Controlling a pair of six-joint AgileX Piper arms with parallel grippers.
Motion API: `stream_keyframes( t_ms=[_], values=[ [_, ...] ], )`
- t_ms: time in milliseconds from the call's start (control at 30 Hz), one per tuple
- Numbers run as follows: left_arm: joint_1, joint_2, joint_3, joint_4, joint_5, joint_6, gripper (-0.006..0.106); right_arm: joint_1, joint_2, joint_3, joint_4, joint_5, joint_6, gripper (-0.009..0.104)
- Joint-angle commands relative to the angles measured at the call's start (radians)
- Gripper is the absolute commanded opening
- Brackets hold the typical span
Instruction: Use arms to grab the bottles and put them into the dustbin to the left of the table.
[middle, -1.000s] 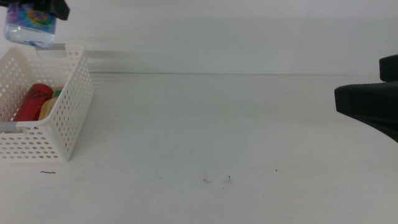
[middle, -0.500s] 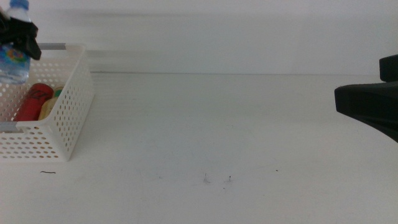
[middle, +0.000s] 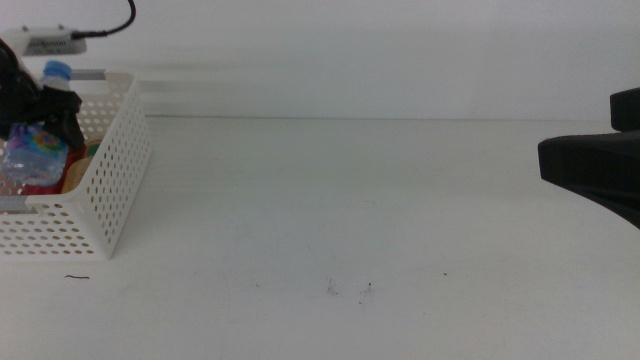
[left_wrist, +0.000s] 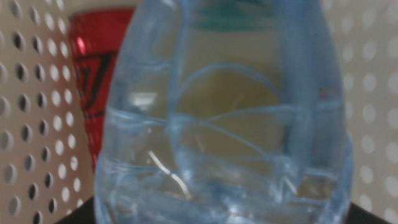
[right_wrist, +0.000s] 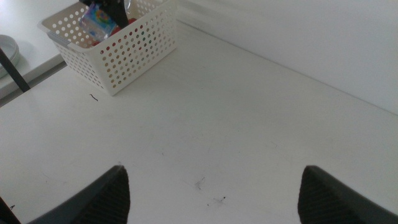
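Left end effector (middle: 40, 105): upper left of frame, inside dustbin (middle: 110, 180), pinching water bottle (middle: 30, 155).
Water bottle: tilted in dustbin, over red can (left_wrist: 96, 68).
Right end effector (right_wrist: 211, 193): spread, right edge, above worktop (middle: 350, 200).

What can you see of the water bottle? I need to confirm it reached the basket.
The small clear plastic water bottle with a blue cap and colourful label sits low inside the white perforated plastic basket, tilted, cap up, held by the left end effector. A red can lies behind it.
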Motion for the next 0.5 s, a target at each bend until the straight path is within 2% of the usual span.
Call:
stream_keyframes(
  t_ms=[0, 100, 167, 200, 300, 367, 467],
  values=[
    [-0.001, -0.02, 0.008, -0.004, -0.015, -0.007, 0.033, 0.002, -0.003, -0.007, -0.004, -0.011, -0.003, 0.087],
    [-0.001, -0.02, 0.01, -0.005, -0.015, -0.007, 0.034, 0.002, -0.003, -0.007, -0.004, -0.011, -0.003, 0.087],
    [-0.001, -0.02, 0.01, -0.011, -0.015, -0.007, 0.041, 0.002, -0.003, -0.007, -0.004, -0.011, -0.003, 0.087],
    [-0.001, -0.026, 0.01, -0.013, -0.015, -0.017, 0.068, 0.002, -0.003, -0.007, -0.004, -0.011, -0.003, 0.087],
    [-0.005, -0.039, 0.01, -0.011, -0.015, -0.034, 0.094, 0.002, -0.003, -0.007, -0.004, -0.011, -0.003, 0.087],
    [-0.018, -0.054, 0.01, -0.011, -0.015, -0.034, 0.094, 0.002, -0.003, -0.007, -0.004, -0.011, -0.003, 0.087],
    [-0.045, -0.103, 0.01, 0.035, -0.015, -0.095, 0.094, 0.002, -0.003, -0.007, -0.004, -0.011, -0.003, 0.087]
  ],
)
